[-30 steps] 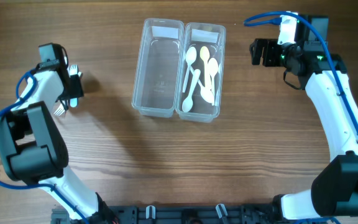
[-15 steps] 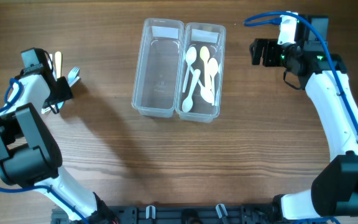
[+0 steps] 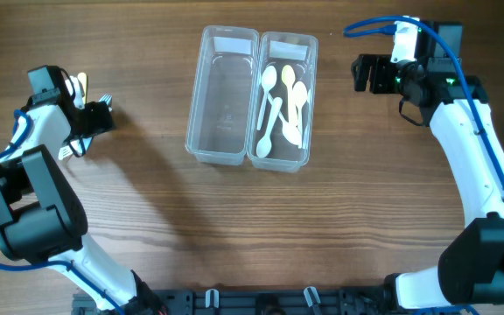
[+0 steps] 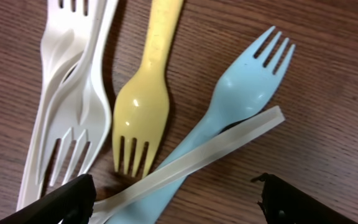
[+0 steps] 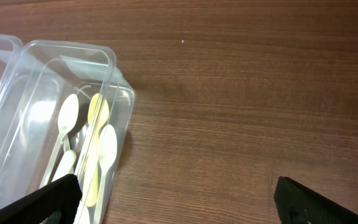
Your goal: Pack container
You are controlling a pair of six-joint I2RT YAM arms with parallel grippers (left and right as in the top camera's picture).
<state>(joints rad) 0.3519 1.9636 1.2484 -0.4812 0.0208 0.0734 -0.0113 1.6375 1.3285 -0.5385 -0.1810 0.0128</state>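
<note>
Overhead, I see spoons (image 3: 269, 83) in right tub (image 3: 312, 87), left wrist view resolves yellow, blue, white forks (image 4: 140, 115) on desk (image 4: 328, 124), left gripper (image 4: 174, 186), right gripper (image 5: 178, 186) both gaping, holding nothing.

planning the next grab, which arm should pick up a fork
Left. The left gripper hangs open directly over the forks; the right gripper is across the table, beside the spoon container.

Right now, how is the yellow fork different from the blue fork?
The yellow fork is yellow and the blue fork is pale blue. In the left wrist view, the yellow fork's prongs point down, while the blue fork's prongs point up and right. A white handle lies across the blue fork's handle, but the yellow fork's handle is bare. Both are plastic forks lying on the table.
</note>
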